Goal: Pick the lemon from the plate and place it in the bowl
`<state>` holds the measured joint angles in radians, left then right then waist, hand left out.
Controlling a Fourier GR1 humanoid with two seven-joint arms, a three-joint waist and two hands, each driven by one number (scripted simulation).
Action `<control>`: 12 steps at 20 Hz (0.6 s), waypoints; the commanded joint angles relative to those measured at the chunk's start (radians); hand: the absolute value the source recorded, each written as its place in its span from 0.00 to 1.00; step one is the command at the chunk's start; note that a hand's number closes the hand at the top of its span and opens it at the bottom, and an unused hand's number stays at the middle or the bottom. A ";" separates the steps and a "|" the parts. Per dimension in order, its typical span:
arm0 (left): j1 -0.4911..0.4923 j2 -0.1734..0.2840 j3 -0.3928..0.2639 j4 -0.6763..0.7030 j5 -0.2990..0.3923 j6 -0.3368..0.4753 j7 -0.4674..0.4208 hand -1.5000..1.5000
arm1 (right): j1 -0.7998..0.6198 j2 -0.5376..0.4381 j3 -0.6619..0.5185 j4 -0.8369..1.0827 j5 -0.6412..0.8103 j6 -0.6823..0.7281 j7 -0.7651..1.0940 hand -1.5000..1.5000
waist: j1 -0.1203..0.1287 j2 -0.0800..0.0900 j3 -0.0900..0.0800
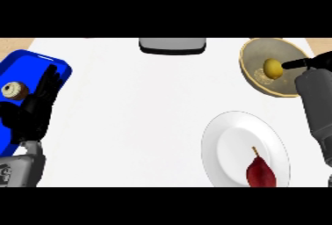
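Observation:
The yellow lemon (273,68) lies inside the tan bowl (283,89) at the counter's far right. My right hand (314,62) comes in from the right edge over the bowl's rim. One dark finger (293,64) reaches the lemon's upper right side, and no fingers curl round the fruit. Most of this hand is cut off by the view's edge. The white plate (227,140) sits nearer to me, below the bowl, with no lemon on it. My left hand (35,105) rests open at the far left, fingers up.
A dark red fruit with a stem (261,171) lies on the plate. A blue tray (26,66) at the left holds a small round pastry (14,90). A grey block (172,45) stands at the far edge.

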<state>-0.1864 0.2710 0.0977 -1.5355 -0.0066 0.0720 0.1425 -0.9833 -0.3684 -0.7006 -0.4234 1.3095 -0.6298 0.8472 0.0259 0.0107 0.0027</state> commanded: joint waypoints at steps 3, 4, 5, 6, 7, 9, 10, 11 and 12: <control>0.015 0.003 0.010 0.012 -0.008 0.007 -0.014 0.50 | 0.004 0.066 -0.064 -0.197 -0.133 -0.319 -0.152 0.00 | -0.027 -0.014 0.000; 0.036 0.002 0.003 -0.009 -0.011 0.007 0.001 0.50 | 0.003 0.077 -0.072 -0.223 -0.162 -0.359 -0.193 0.00 | -0.014 -0.014 0.001; 0.030 0.000 0.015 -0.006 0.003 0.005 -0.003 0.50 | 0.028 0.083 -0.086 -0.267 -0.217 -0.371 -0.259 0.00 | -0.031 -0.018 0.001; 0.021 -0.005 0.018 0.009 -0.008 0.023 0.006 0.50 | 0.045 0.109 -0.098 -0.310 -0.266 -0.393 -0.295 0.00 | -0.044 -0.020 0.001; 0.040 0.011 0.022 -0.012 -0.003 0.005 -0.010 0.50 | 0.068 0.119 -0.096 -0.336 -0.297 -0.416 -0.338 0.00 | -0.030 -0.017 0.001; 0.069 0.003 0.022 -0.049 0.006 0.008 0.019 0.50 | 0.141 0.144 -0.101 -0.455 -0.409 -0.350 -0.404 0.00 | -0.053 -0.030 0.000; 0.085 0.005 0.041 -0.009 0.017 -0.005 -0.034 0.50 | 0.192 0.209 -0.088 -0.503 -0.443 -0.381 -0.430 0.00 | -0.049 -0.023 -0.001; 0.082 0.014 0.051 0.022 0.017 -0.015 -0.063 0.50 | 0.219 0.258 -0.071 -0.573 -0.450 -0.364 -0.406 0.00 | -0.058 -0.025 -0.003; 0.044 0.039 0.070 -0.020 0.028 -0.006 0.025 0.50 | 0.255 0.268 -0.057 -0.651 -0.450 -0.308 -0.381 0.00 | -0.070 -0.032 -0.003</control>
<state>-0.1346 0.2856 0.1369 -1.5426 0.0053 0.0701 0.1325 -0.8331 -0.1882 -0.7768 -0.8760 0.9498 -0.9487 0.4946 -0.0217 -0.0123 0.0012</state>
